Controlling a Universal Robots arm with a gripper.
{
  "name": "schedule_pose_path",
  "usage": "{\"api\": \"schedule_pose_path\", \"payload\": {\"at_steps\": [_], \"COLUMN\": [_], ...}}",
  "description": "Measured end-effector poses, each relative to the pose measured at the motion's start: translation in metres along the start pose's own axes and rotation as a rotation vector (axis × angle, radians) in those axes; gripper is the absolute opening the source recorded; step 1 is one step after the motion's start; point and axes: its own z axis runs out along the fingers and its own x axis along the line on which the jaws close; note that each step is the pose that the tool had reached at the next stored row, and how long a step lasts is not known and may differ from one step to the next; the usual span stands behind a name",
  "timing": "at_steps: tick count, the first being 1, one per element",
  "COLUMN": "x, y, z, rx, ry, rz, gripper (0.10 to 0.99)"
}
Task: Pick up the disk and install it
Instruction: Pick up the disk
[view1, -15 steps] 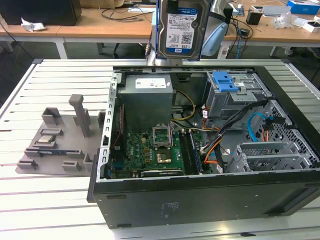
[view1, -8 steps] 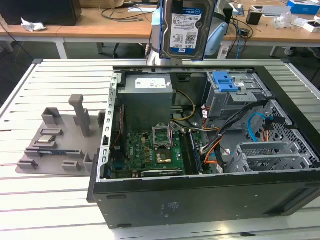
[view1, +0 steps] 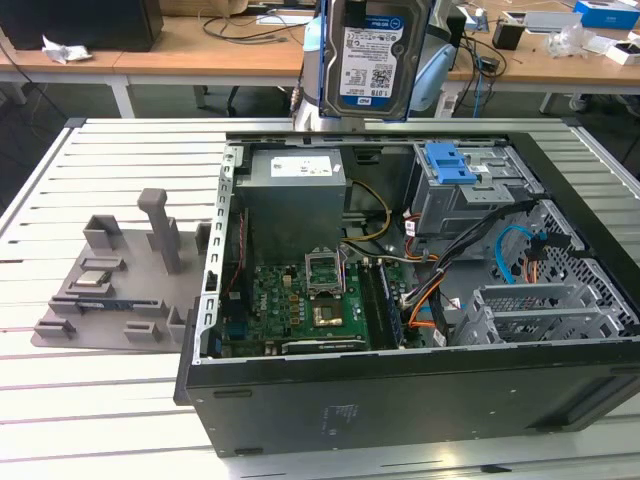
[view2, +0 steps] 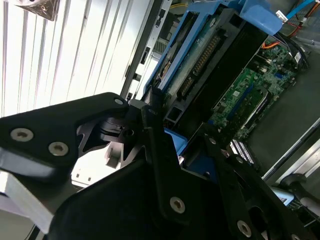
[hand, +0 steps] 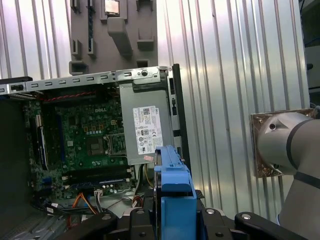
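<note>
**Disk held aloft over the open case, jaws clamped on its rails**

Much of the grasp is hidden. In the exterior view the disk (view1: 368, 55) runs off the upper edge of the frame, so its top is cut off, and its body covers whatever holds it from behind. In the first wrist view the gripper (hand: 174, 216) is seen past its own black linkages, which run out of the frame. The jaws are pinching the disk, with a black finger on each side of the blue-railed edge. In the second wrist view the same linkages block most of the foreground. There the disk appears edge-on at a steep angle, and its details are hard to make out.

The disk has a silver metal body and a white-and-blue label with barcodes that faces the exterior camera. Blue plastic rails run down both of its sides. It stands upright in the air, above the far wall of the computer case (view1: 400, 400) and over the power supply (view1: 290, 190), clear of both.

The case lies open on the slatted desk (view1: 90, 400). Inside it are the green motherboard (view1: 300, 300) and the blue-topped drive bay (view1: 447, 162), which is lower than the disk and toward the exterior view's right. Cables cross in front of the bay's lower part. A grey tray (view1: 75, 318) sits just beside the case on the exterior view's left and carries a small square chip (view1: 92, 280).
</note>
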Motion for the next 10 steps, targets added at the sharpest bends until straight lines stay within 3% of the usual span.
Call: {"api": "schedule_pose_path", "payload": {"at_steps": [3,6,10], "x": [0.0,0.0004,0.0065], "y": [0.0,-0.0007,-0.0014], "z": [0.0003,0.0067,0.0072], "rx": [0.0,0.0,0.0], "ry": [0.0,0.0,0.0], "rz": [0.0,0.0,0.0], "gripper": [0.369,0.369,0.369]}}
